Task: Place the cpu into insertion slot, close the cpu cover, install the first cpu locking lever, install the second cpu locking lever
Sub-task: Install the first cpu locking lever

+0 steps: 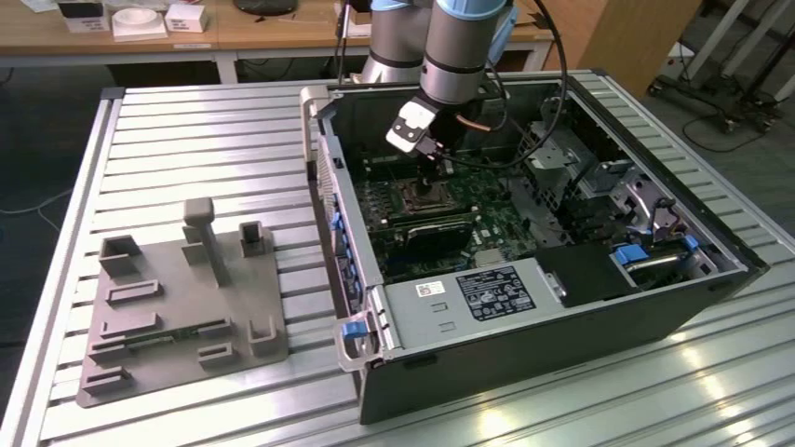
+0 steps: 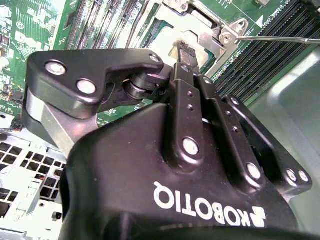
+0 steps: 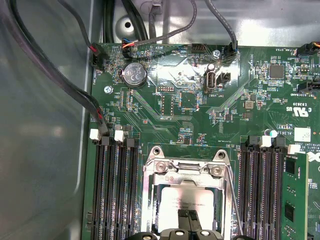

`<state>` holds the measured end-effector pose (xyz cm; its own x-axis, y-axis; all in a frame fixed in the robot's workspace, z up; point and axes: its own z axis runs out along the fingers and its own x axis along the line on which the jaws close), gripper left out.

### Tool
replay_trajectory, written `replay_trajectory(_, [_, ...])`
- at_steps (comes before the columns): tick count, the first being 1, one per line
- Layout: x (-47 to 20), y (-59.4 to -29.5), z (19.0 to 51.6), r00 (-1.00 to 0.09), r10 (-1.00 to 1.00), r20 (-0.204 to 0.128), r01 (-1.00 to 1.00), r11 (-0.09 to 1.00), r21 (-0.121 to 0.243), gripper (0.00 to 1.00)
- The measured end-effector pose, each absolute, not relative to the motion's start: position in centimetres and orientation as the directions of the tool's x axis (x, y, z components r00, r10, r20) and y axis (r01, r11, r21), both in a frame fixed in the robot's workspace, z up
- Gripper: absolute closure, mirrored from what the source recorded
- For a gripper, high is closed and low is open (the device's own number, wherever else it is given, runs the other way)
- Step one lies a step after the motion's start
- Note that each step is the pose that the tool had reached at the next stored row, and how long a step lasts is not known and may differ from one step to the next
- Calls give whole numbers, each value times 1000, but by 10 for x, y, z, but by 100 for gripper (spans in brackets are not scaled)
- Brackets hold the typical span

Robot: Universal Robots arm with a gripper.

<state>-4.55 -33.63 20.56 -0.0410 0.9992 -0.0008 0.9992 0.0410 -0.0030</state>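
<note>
Deep inside an open computer case (image 1: 534, 358), walled all round and free only from above. Entered from the far side by the arm (image 1: 460, 56), straight down past the case's far wall. Black cables (image 3: 47, 62) draped along one inner wall of the case. Little room around the socket (image 3: 148, 205): hemmed by long black memory slots (image 3: 115, 190) on one flank and more of them on the other, with a green memory stick (image 3: 295, 200) standing just beyond those. Along one side of the socket, a thin wire lever (image 3: 231, 200); in the second wrist view, slanting out across the memory slots (image 2: 280, 37).

Under the case, a slatted metal surface (image 1: 199, 140), with a grey moulded tray (image 1: 186, 307) well apart at the exterior view's left. Beyond the surface's far edge, a wooden desk (image 1: 249, 37) with small white boxes (image 1: 137, 20). In the near part of the case, a light grey box (image 1: 497, 293) with a black label.

Jaws pressed together, only a seam between the fingertips (image 3: 182, 220), tip-down at the chip (image 3: 170, 205); touching or just clear of it, hard to tell. Chip seated in the socket on the green board (image 3: 190, 100), near the middle of the case in the exterior view: flat, square, dull silver-grey on top, with faint print across it. Over it the metal frame (image 3: 185, 172), lying flat, silvery, with two screws on one bar and the chip on show through its window
</note>
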Motion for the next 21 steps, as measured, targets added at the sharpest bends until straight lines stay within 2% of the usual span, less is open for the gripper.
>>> replay_trajectory(21, [-46, -336, 224, -42, 999, -1, 999, 42, -3, 90])
